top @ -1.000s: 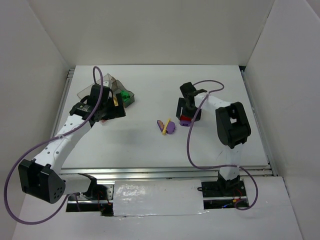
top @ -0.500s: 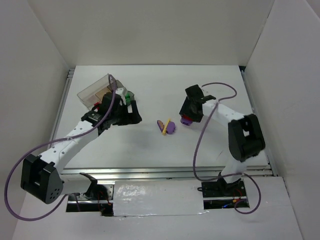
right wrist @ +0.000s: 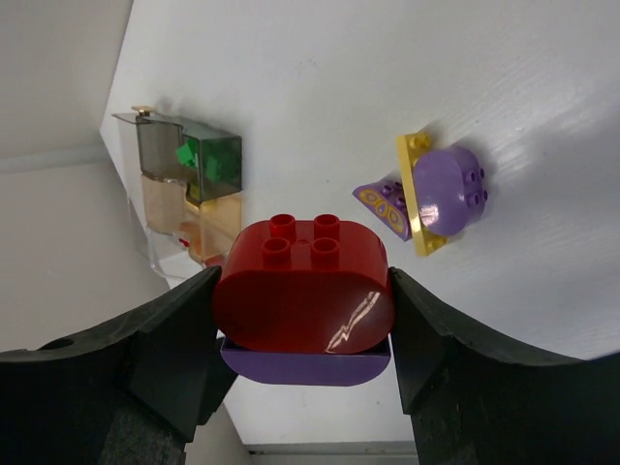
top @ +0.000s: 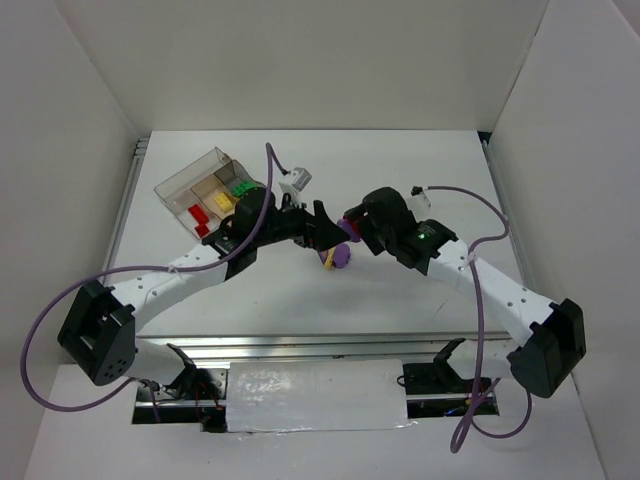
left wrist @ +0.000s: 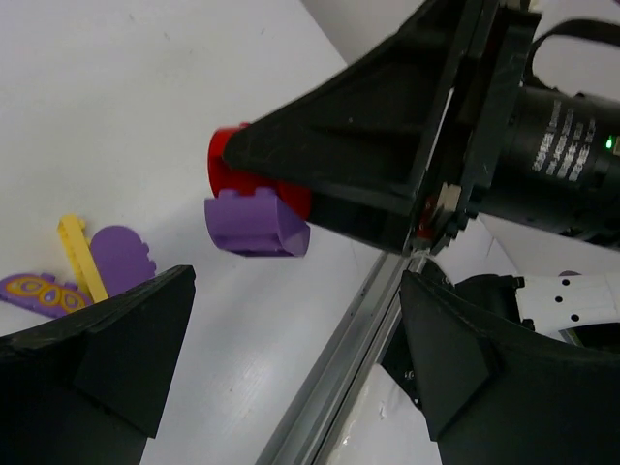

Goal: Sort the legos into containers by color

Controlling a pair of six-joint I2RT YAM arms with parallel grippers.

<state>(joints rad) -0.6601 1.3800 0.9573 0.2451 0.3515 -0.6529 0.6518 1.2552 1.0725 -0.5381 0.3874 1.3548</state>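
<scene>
**Legos: a red-on-purple pair pinched in the right fingers**

The red lego [right wrist: 302, 286] sits on top of a purple lego [right wrist: 305, 368], squarely between the right gripper's [right wrist: 304, 325] fingers. The fingers are about a quarter closed and press on the red lego's two rounded ends, holding the pair clear of the table [top: 440, 170]. To the upper right of that view, loose legos [right wrist: 426, 194] lie together on the table: a yellow bar, a purple dome and a patterned purple piece. The containers [top: 190, 172] stand at the upper left of the overhead frame, with red, yellow and green legos inside. The left gripper [left wrist: 298, 281] gapes wide and grips nothing. Both arms stretch inward to the frame's centre, and their grippers face each other nearly tip to tip.
</scene>
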